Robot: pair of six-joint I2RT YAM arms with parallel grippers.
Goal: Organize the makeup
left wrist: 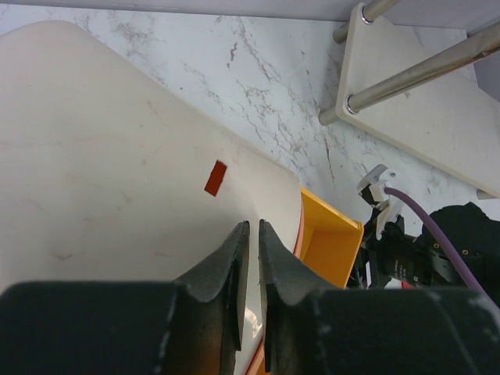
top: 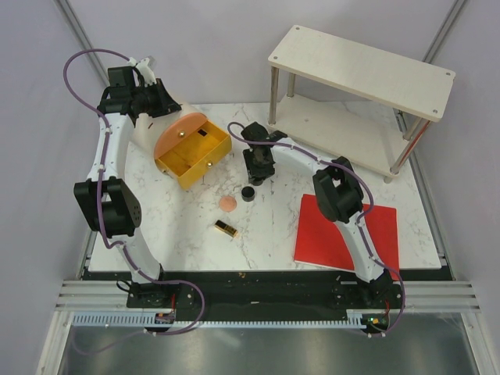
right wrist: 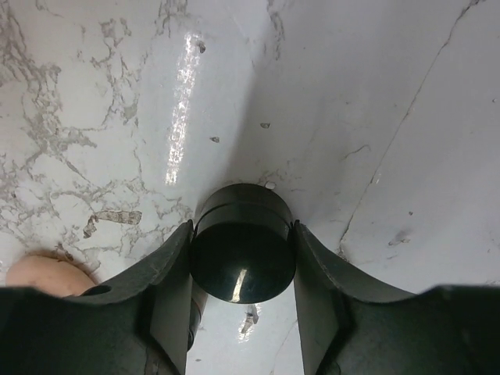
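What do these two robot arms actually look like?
Both the left arm and right arm have white tubular links joined by chunky black joints. A purple cable loops along each. Each ends in two black, curved fingers, and both stand on black bases.

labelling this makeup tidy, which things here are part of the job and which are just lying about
Part of the job: compact, puff, lipstick, and the open case with its lid up.

Just lying about: red sheet, shelf.
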